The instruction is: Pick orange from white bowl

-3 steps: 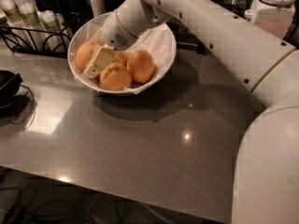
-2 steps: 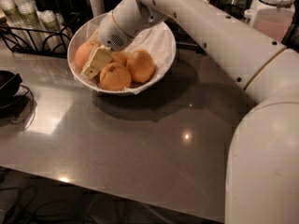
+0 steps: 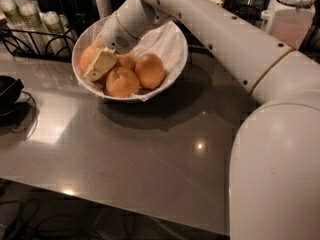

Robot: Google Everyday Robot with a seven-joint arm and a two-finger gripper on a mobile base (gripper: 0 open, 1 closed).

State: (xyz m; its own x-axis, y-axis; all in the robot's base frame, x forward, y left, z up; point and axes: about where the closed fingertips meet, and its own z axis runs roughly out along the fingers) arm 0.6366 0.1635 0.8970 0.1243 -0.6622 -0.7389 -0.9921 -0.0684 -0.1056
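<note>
The orange lies in the white bowl, leftmost of four fruits. The bowl stands on the bench.

Status: pick not completed. The orange rests on the paper lining and is not lifted.

The tool is inside the bowl, over the leftmost orange. Whether the tool is apart, together or clamped cannot be told.

Remaining, by judgement: secure the leftmost orange and raise it clear of the rim.

The arm extends from the right foreground to the bowl's far side, wrist angled down and left.
</note>
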